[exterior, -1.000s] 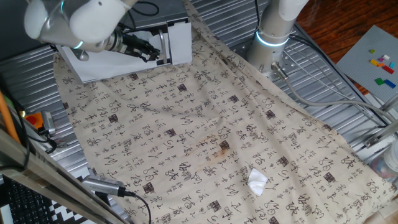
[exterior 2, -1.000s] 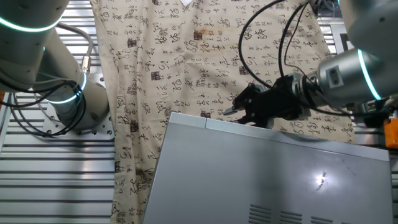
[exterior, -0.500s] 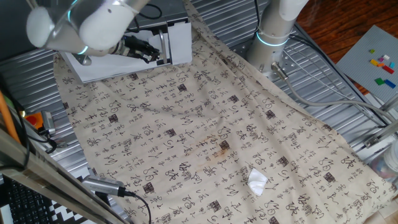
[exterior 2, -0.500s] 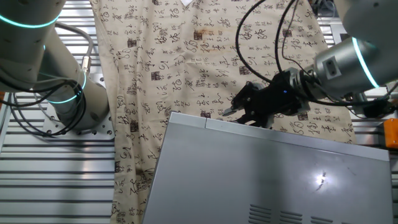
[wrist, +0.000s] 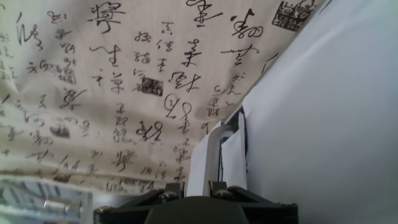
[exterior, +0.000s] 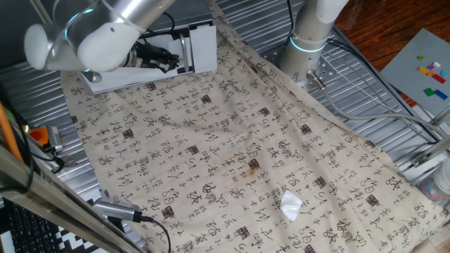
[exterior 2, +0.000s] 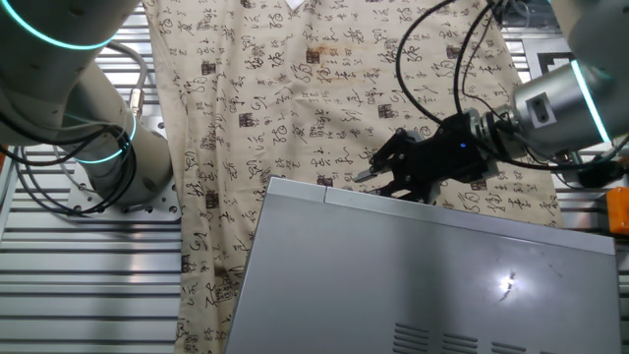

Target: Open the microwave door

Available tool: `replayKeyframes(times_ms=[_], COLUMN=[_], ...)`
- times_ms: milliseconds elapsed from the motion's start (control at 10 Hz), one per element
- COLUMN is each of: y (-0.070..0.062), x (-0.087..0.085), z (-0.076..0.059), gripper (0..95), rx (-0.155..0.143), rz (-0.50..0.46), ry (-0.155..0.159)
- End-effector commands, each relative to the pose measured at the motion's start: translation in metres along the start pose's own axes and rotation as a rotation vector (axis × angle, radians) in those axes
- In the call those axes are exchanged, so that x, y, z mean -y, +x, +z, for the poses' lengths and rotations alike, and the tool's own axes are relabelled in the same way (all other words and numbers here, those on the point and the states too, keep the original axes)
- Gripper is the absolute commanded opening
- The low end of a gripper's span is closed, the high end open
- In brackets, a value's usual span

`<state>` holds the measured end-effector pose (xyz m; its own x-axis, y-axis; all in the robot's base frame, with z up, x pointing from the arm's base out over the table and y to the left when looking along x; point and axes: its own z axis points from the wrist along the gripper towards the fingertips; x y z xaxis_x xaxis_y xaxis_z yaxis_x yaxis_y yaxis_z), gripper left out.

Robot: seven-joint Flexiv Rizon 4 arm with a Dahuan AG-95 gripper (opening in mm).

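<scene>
To the left of my gripper (exterior 2: 366,175) lies only the printed cloth (exterior 2: 295,88). The fingers sit at the front top edge of the microwave (exterior 2: 432,275), which fills the space below and to the right. In the hand view a white handle (wrist: 208,158) stands between them, beside the microwave door (wrist: 323,118). I cannot tell whether they are clamped. The door looks barely opened, so the pull remains.

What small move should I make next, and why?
Probably close the gripper on the white handle. In the hand view the handle rises from between the finger mounts, beside the microwave door; whether the grip is already shut I cannot tell.
</scene>
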<state>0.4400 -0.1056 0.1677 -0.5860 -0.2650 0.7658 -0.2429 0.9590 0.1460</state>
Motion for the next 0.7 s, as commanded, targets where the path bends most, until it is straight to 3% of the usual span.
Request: replayKeyframes(times_ms=[100,700], y=[0.0022,0.0052], x=[-0.0007,0.0010], z=[0.0036,0.0044], gripper=[19.0,19.0], rx=[-0.009,-0.015], rz=[-0.014,-0.025], ry=[0.018,0.052])
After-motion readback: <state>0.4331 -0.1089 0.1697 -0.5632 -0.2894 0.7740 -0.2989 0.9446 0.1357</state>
